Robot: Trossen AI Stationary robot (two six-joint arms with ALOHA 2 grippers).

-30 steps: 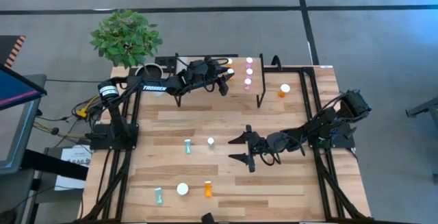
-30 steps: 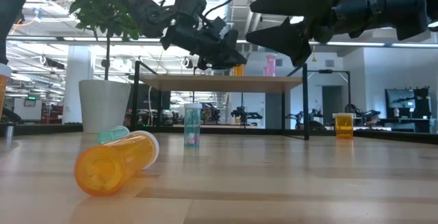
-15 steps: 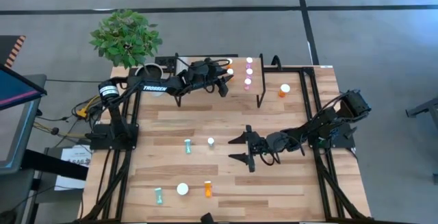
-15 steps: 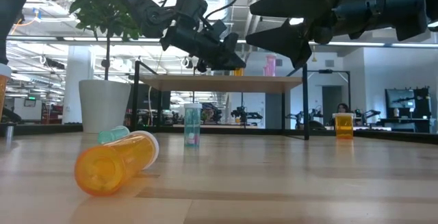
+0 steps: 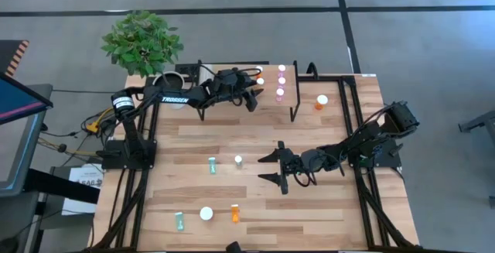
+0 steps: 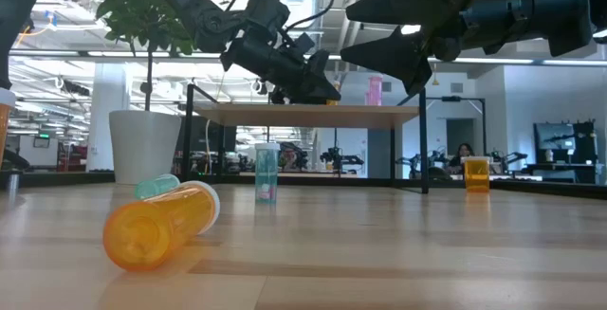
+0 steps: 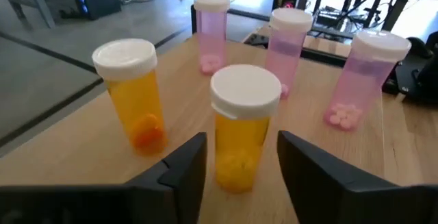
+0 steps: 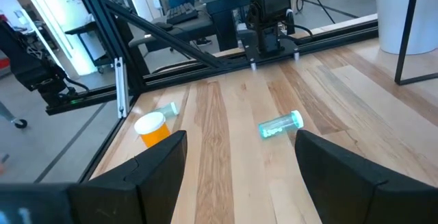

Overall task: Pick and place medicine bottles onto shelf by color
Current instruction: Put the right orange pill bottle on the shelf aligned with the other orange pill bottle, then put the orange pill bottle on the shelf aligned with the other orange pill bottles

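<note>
The left gripper (image 7: 236, 166) reaches over the shelf (image 5: 232, 102), fingers apart around an upright orange bottle (image 7: 243, 125) standing on it, apparently without pinching it. Over mid-table, the right gripper (image 5: 271, 169) hovers stretched out low, fingers spread wide and empty.

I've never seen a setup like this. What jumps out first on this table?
Probably the left gripper, open around an orange white-capped pill bottle standing on the small raised light-wood shelf, with three pink pill bottles lined up to the right of it. Next, the right gripper, hanging wide open above mid-table. Lastly, the leafy green potted plant at the far left corner.
</note>
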